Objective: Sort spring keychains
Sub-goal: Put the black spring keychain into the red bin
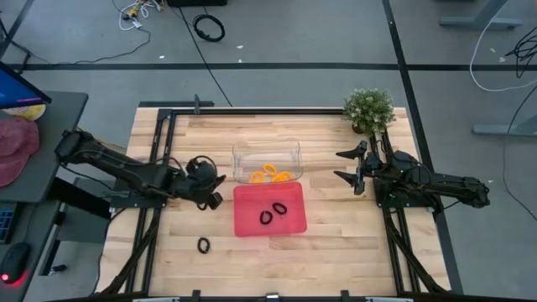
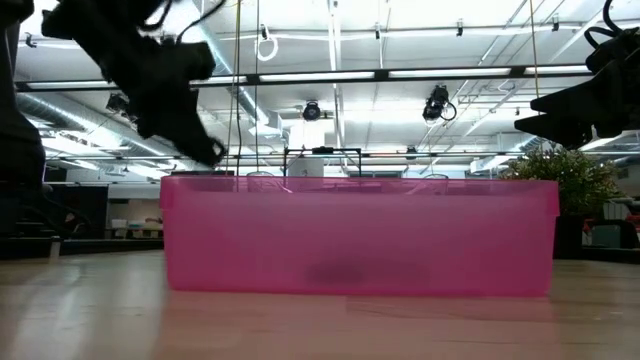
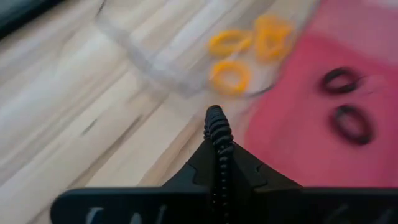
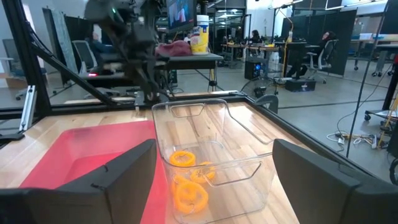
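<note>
Where the clear bin [image 1: 267, 159] stands on the table [image 1: 336, 226], four orange spring keychains [image 1: 270, 174] are held in it; two black spring keychains [image 1: 273, 212] lie in the red tray [image 1: 247, 220] just beside it. A black keychain [image 3: 219, 140] is clamped in the left claw [image 1: 211, 190] beside the tray, another [image 1: 203, 245] lies loose on the table, and the right claw [image 1: 349, 166] is kept wide apart, empty.

Wooden table [image 1: 336, 243]: red tray [image 1: 252, 220], clear bin [image 1: 245, 155]

Potted plant [image 1: 369, 110]: far corner of wooden desk [image 1: 336, 243], just beyond right pincer [image 1: 349, 165]. Black cable coil [image 1: 209, 28]: on floor, well beyond both.
</note>
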{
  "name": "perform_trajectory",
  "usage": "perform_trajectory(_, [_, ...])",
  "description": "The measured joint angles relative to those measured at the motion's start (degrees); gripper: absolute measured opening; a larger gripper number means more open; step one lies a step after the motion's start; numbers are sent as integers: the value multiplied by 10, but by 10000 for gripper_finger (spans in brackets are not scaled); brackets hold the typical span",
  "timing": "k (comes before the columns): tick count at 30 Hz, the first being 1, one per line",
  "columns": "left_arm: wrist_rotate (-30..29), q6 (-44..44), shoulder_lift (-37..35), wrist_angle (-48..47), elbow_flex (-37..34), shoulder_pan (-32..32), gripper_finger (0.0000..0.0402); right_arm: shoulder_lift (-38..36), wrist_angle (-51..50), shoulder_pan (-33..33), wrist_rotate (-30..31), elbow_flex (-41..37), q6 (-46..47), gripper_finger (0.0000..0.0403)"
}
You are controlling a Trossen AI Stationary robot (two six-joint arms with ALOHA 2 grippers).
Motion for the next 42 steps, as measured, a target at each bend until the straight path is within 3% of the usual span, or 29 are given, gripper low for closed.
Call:
perform_trajectory(11, [-43,190,-16,286,0,-72,19,0,0,0,0,0,0,324])
perform_trajectory(23, [-66,338,55,522,1,-104,20,0,0,0,0,0,0,324])
perform_trajectory(30, [-26,334,96,559,1,-84,23,0,0,0,0,0,0,324])
perform_trajectory(42, [98,304,130,551,1,-43,21,0,0,0,0,0,0,324])
